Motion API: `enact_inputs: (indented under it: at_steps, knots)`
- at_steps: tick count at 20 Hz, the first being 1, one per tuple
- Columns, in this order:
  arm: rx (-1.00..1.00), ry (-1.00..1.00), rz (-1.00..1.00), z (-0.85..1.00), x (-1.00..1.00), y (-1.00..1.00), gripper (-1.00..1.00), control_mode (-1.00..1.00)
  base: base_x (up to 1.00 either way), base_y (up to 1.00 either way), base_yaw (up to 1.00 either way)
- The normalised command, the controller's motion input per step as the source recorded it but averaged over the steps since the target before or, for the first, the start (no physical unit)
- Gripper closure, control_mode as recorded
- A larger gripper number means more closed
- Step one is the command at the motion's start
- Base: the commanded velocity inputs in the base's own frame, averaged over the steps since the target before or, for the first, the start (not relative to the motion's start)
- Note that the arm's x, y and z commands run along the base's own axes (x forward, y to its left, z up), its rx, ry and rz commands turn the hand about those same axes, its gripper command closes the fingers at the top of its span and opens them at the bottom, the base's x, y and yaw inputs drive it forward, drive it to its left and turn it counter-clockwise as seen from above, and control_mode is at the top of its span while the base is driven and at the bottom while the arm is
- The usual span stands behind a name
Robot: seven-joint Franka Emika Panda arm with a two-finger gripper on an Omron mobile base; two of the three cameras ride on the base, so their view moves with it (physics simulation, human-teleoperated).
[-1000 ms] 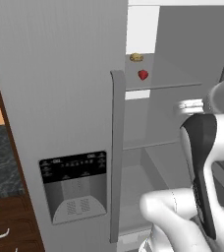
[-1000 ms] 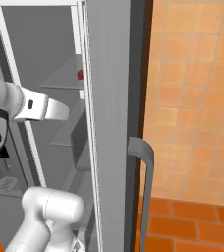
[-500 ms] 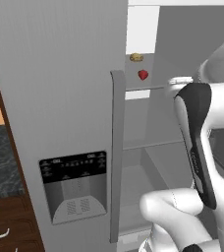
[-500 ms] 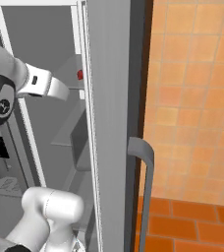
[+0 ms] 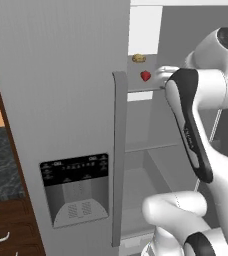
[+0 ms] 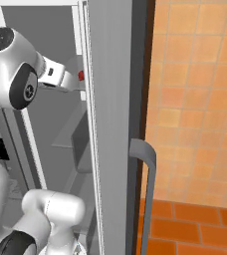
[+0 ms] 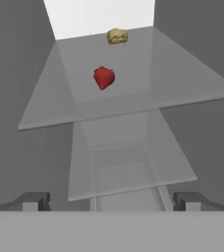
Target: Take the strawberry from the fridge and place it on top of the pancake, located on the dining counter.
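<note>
The strawberry (image 7: 103, 77) is a small bright red berry lying on an upper glass shelf (image 7: 192, 88) inside the open fridge (image 5: 61, 75). My gripper (image 7: 112, 201) is open, with both dark fingertips (image 7: 33, 201) spread wide, level with the shelf's front edge and short of the berry. From the left base view the strawberry (image 5: 145, 75) sits just left of my gripper (image 5: 157, 77), a small gap between them. The right base view shows the strawberry (image 6: 80, 75) past the door's edge. The pancake and the dining counter are out of view.
A tan lumpy food item (image 7: 117, 36) lies farther back on the same shelf, behind the berry. The closed fridge door with its long handle (image 5: 119, 150) and dispenser panel (image 5: 76, 187) stands on the left. A lower shelf (image 7: 128, 172) sits beneath. The open door's edge (image 6: 110, 99) bounds the right.
The arm has lifted and the hand has moved up and left, closing in on the shelf with the strawberry. The jaws stay open.
</note>
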Motion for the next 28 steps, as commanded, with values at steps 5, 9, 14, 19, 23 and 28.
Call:
enact_inputs:
  at_steps: [5,9,14,19,23,28]
  knots:
    - [0.0,0.0,0.05,-0.19,0.66,0.0,-1.0,-1.0,0.0,0.0,0.0]
    - [0.0,0.0,0.04,-0.04,0.63,0.0,-1.0,-1.0,0.0,0.0,0.0]
    - [0.0,0.0,0.02,-0.01,0.51,0.0,-1.0,-1.0,0.0,0.0,0.0]
    - [0.0,0.03,0.0,-0.07,0.49,0.0,-1.0,-1.0,0.0,0.0,0.0]
    - [-0.03,0.05,0.0,-0.23,0.43,0.0,-1.0,-1.0,0.0,0.0,0.0]
    - [-0.01,0.02,0.0,-0.13,0.44,0.0,-1.0,-1.0,0.0,0.0,0.0]
